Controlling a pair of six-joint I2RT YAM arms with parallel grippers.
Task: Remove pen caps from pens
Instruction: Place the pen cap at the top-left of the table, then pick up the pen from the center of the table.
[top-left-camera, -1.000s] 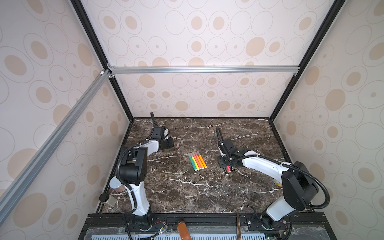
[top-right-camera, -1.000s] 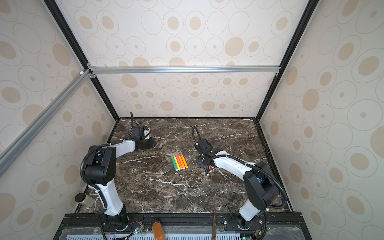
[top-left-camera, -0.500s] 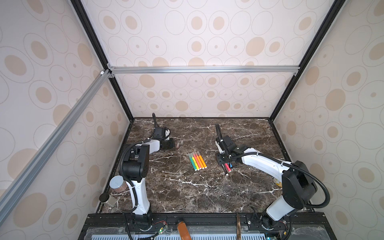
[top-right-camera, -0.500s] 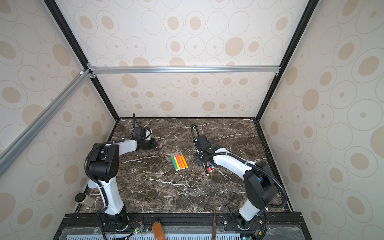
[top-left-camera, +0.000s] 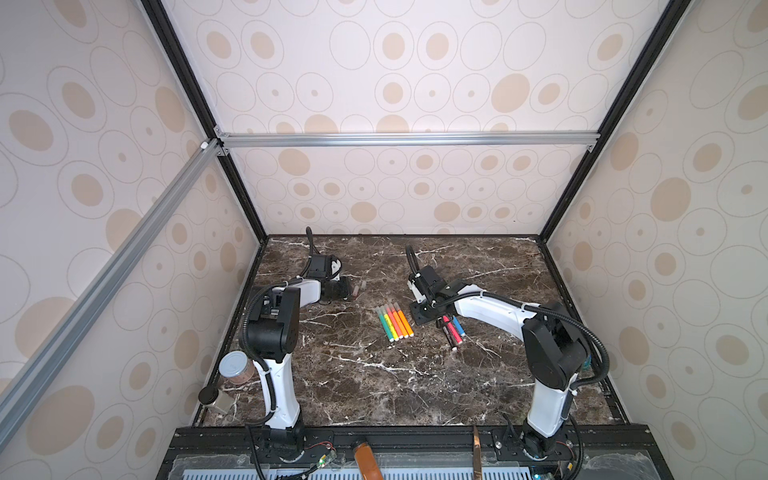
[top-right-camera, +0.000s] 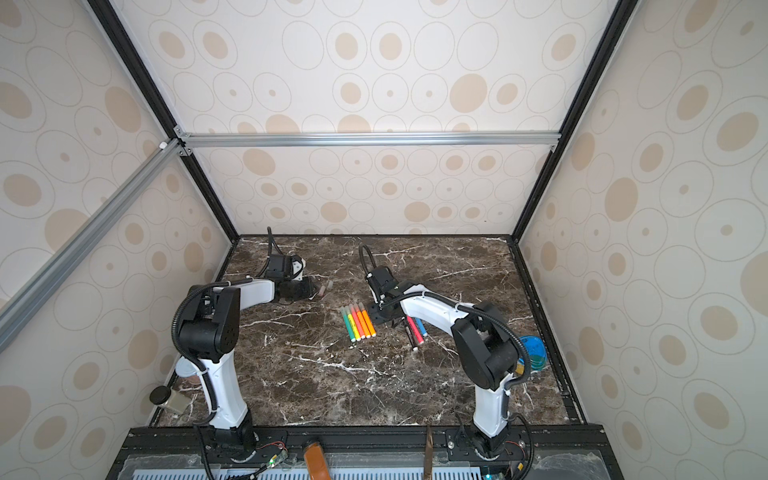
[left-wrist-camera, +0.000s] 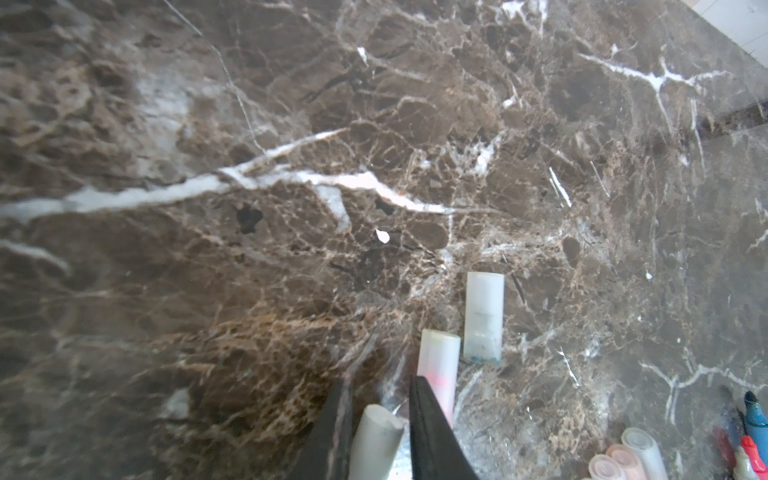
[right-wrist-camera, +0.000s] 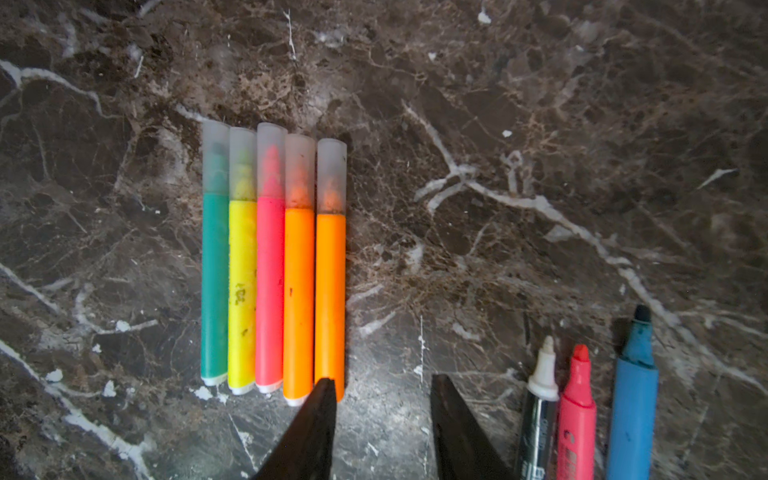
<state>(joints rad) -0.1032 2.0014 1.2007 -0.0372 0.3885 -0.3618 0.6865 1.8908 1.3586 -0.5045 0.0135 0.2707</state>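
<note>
Left gripper (left-wrist-camera: 379, 382): You will find it low over the back-left part of the marble tabletop (top-left-camera: 374, 382). Its black fingers (left-wrist-camera: 432, 428) stand on either side of a whitish pen cap (left-wrist-camera: 376, 440). You cannot tell from the wrist view whether they press the cap or merely flank it.

Loose caps: Two more lie flat just beyond the left fingertips. These are a pink-stained cap (left-wrist-camera: 438, 363) and a blue-stained cap (left-wrist-camera: 484, 318), side by side and roughly parallel.

Right gripper (right-wrist-camera: 382, 380): Its fingers are spread apart with bare marble between them and nothing grasped. It hangs between the capped row and the uncapped group.

Capped pens: Five lie in a tight row near the table centre, barrels touching. They are a green pen (right-wrist-camera: 215, 282), a yellow pen (right-wrist-camera: 242, 291), a pink pen (right-wrist-camera: 270, 291), an orange pen (right-wrist-camera: 298, 299) and a second orange pen (right-wrist-camera: 330, 299). Each carries its translucent cap, pointing toward the back wall.

Uncapped pens: A black marker (right-wrist-camera: 538, 419), a red marker (right-wrist-camera: 577, 415) and a blue marker (right-wrist-camera: 633, 395) lie side by side, tips bare, partly under the right forearm in both top views.
</note>
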